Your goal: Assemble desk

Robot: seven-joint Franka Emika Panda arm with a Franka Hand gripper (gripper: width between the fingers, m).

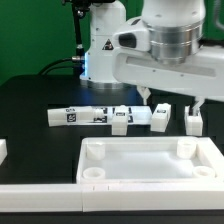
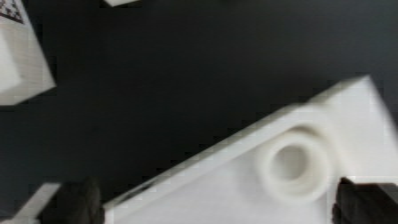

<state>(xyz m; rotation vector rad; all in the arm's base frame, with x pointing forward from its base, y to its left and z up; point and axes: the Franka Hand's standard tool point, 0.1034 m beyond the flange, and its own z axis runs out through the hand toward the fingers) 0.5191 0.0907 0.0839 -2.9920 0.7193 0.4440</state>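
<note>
The desk top [image 1: 150, 170] is a white rimmed tray with round corner sockets, lying flat at the front of the black table. Three white legs [image 1: 121, 120], [image 1: 160, 117], [image 1: 195, 121] stand in a row behind it. Another white block [image 1: 2, 150] sits at the exterior view's left edge. My gripper [image 1: 170, 100] hangs open and empty above the legs and the top's far edge. In the wrist view a corner of the desk top [image 2: 214, 170] with its socket [image 2: 290, 163] lies between my dark fingertips [image 2: 63, 200]. The gripper [image 2: 214, 208] holds nothing.
The marker board [image 1: 78, 116] lies on the table at the exterior view's left of the legs. A white bar [image 1: 40, 185] runs along the front. The robot base [image 1: 100, 50] stands behind. A tagged white block [image 2: 18, 60] shows at the wrist view's edge.
</note>
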